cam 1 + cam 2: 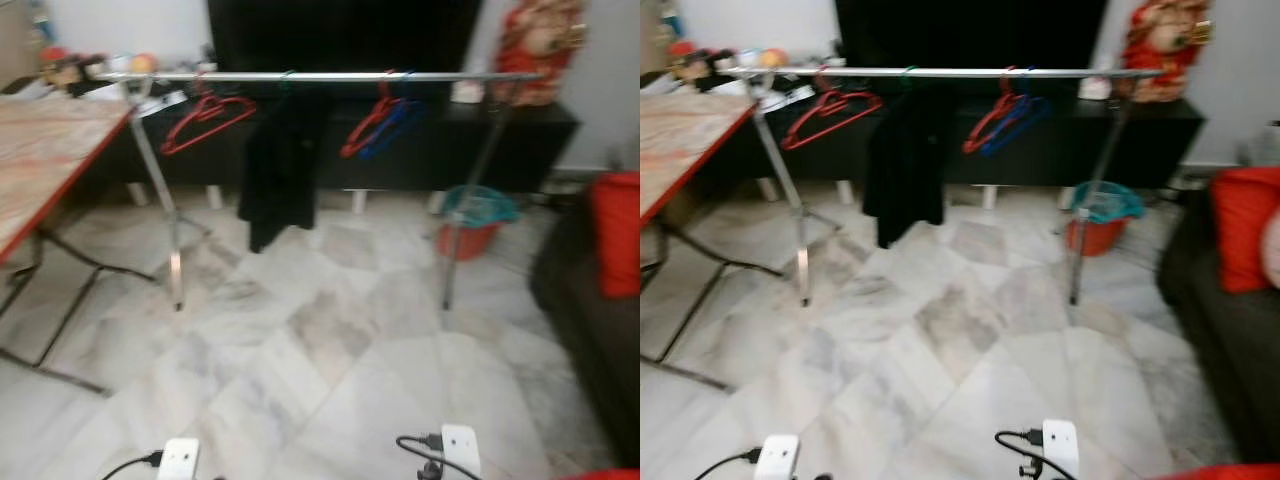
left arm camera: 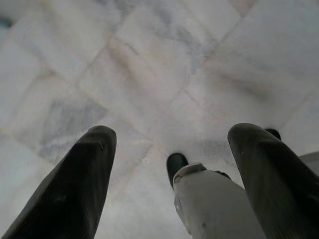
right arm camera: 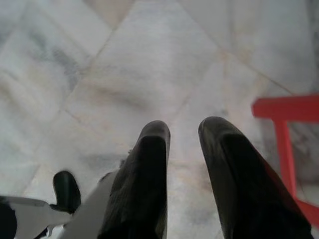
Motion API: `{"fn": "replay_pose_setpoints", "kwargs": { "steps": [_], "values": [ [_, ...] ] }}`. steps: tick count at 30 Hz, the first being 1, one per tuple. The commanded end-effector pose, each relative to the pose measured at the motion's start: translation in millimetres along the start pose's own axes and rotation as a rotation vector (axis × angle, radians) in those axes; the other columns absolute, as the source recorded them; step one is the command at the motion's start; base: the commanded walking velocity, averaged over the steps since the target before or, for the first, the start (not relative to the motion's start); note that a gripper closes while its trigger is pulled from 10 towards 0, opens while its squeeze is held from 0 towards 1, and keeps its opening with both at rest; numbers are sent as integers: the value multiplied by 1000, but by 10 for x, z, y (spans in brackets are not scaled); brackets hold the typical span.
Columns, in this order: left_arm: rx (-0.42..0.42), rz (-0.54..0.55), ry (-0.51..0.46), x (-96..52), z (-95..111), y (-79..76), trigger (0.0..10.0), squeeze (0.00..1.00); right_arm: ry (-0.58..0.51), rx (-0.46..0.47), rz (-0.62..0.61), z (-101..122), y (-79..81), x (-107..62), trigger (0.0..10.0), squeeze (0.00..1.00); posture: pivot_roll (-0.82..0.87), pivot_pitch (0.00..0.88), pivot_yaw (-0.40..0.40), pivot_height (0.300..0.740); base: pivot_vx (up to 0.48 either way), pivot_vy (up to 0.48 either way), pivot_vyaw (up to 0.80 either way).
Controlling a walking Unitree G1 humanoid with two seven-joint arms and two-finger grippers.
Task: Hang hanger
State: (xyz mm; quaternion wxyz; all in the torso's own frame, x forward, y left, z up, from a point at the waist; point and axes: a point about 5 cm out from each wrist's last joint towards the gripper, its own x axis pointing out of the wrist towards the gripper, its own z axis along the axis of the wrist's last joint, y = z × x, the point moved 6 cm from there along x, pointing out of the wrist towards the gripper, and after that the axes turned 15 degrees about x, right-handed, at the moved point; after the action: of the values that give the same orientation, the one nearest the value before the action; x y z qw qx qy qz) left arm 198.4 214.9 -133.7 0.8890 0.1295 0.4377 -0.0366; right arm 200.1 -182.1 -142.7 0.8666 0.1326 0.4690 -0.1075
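Both jaws hang low over the marble floor [image 1: 330, 340], left jaws [image 2: 169, 149] spread wide, right jaws [image 3: 184, 134] a little apart, pinching nothing.

Beside the right jaws is a red stool [image 3: 286, 129], cut off at the edge. Well ahead of both, blurred: clothes rail [image 1: 320, 76] with red hangers [image 1: 205, 118], a blue hanger [image 1: 395, 125], a black garment [image 1: 282, 165].
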Motion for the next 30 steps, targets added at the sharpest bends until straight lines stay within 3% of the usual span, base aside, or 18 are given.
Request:
{"fn": "replay_pose_setpoints", "kwargs": {
  "steps": [1, 8, 11, 17, 21, 30],
  "values": [
    [0, -12, 13, -9, -46, -33, 10000, 0, 10, 11, 4, -23, 36, 1, 10000, 0, -66, 26, -1, 740, 0, 0, -738],
    [2, -9, 12, -9, -45, -26, 10000, 0, 21, 7, 5, -87, 70, -5, 10000, 0, -62, 29, -3, 740, 0, 0, -743],
    [6, -8, 12, -9, -46, -26, 10000, 0, 34, 3, 6, -214, 118, -26, 10000, 0, -63, 29, -4, 740, 0, 0, -740],
    [89, -1, 21, -4, -38, -5, 10000, 0, 52, -3, 7, -404, 131, -70, 10000, 0, -63, 30, -5, 740, 0, -160, -741],
    [65, 17, 37, -6, -66, 8, 10000, 0, 62, -4, 1, -537, 69, -113, 10000, 0, -64, 30, -5, 740, 0, -240, -739],
    [75, 14, 37, -6, -63, 9, 10000, 0, 56, -4, -8, -556, -35, -131, 10000, 0, -64, 31, -4, 740, 0, 0, -738]
  ]
}}
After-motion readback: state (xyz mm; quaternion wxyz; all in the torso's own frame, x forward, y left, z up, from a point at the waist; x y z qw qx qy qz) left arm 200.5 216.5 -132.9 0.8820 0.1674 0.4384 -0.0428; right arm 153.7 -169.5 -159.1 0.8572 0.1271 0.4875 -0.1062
